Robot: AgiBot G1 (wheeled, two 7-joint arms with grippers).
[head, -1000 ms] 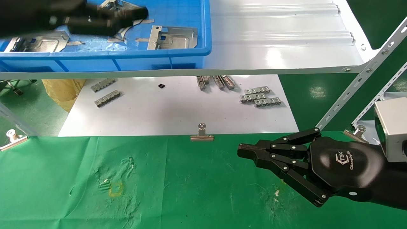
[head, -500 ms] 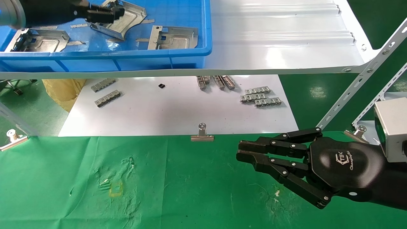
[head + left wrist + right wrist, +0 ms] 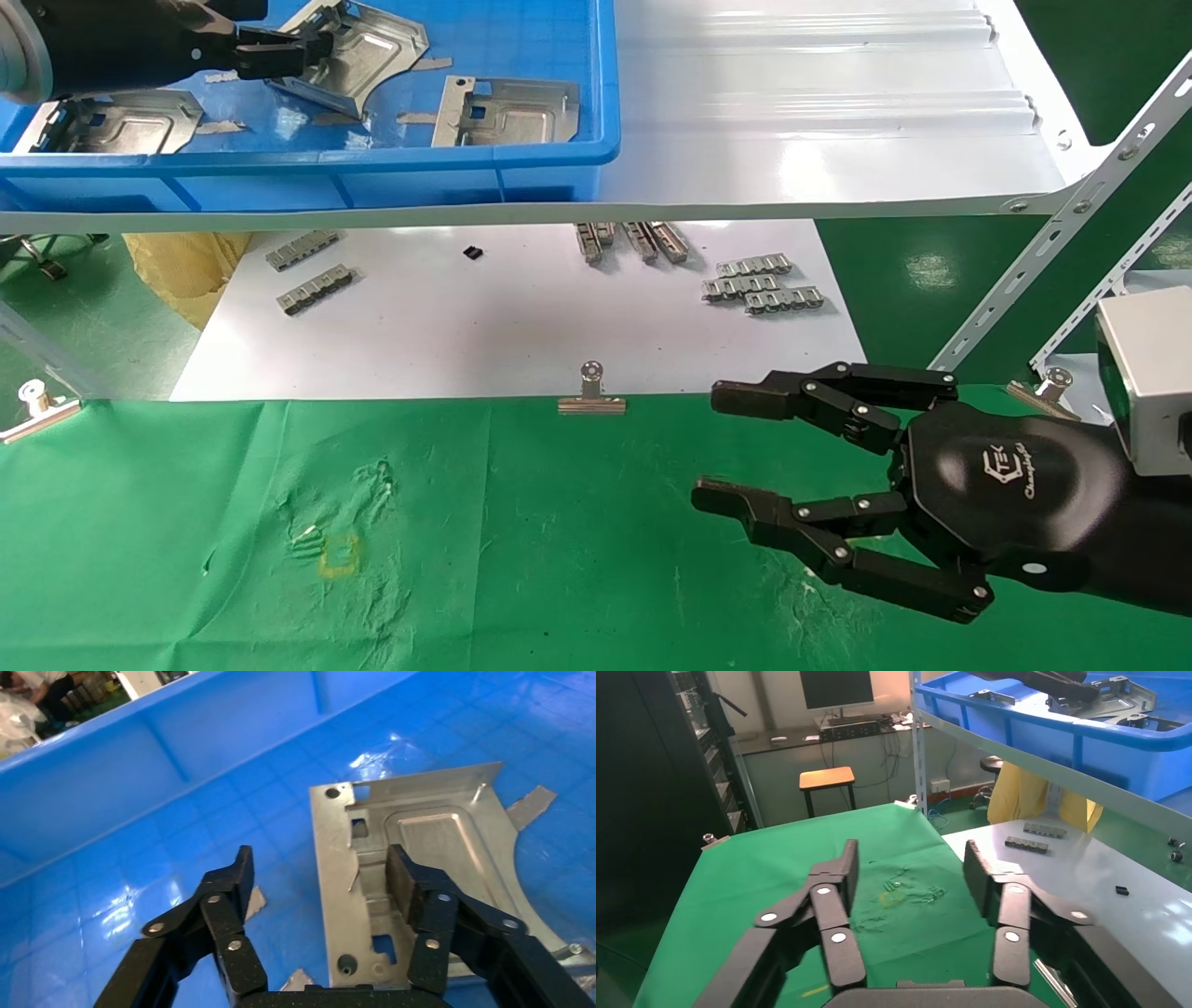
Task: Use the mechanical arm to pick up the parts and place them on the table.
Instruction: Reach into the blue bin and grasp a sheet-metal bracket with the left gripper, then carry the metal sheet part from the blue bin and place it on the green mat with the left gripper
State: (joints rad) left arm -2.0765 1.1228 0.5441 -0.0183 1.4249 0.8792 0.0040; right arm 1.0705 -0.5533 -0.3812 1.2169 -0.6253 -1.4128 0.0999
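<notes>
Three silvery parts lie in a blue bin (image 3: 372, 158): one at the back (image 3: 372, 47), one at the right (image 3: 507, 107), one at the left (image 3: 121, 121). My left gripper (image 3: 293, 51) is open inside the bin at the back part's edge. In the left wrist view the gripper (image 3: 320, 864) straddles the folded edge of that part (image 3: 436, 839): one finger over the metal, the other over the blue floor, neither seen gripping. My right gripper (image 3: 722, 445) is open and empty high above the green cloth table (image 3: 521, 559); it also shows in the right wrist view (image 3: 909, 860).
The bin stands on a glossy white shelf (image 3: 819, 121) with a slanted metal brace (image 3: 1052, 252) at the right. Below lies a white sheet (image 3: 521, 326) with grey toothed strips (image 3: 764, 284). A binder clip (image 3: 591, 396) holds its edge. A yellow square mark (image 3: 338, 556) is on the cloth.
My right gripper has opened from shut, staying in place. My left gripper has drawn back to the left across the bin, uncovering the back part, and now stands at its edge.
</notes>
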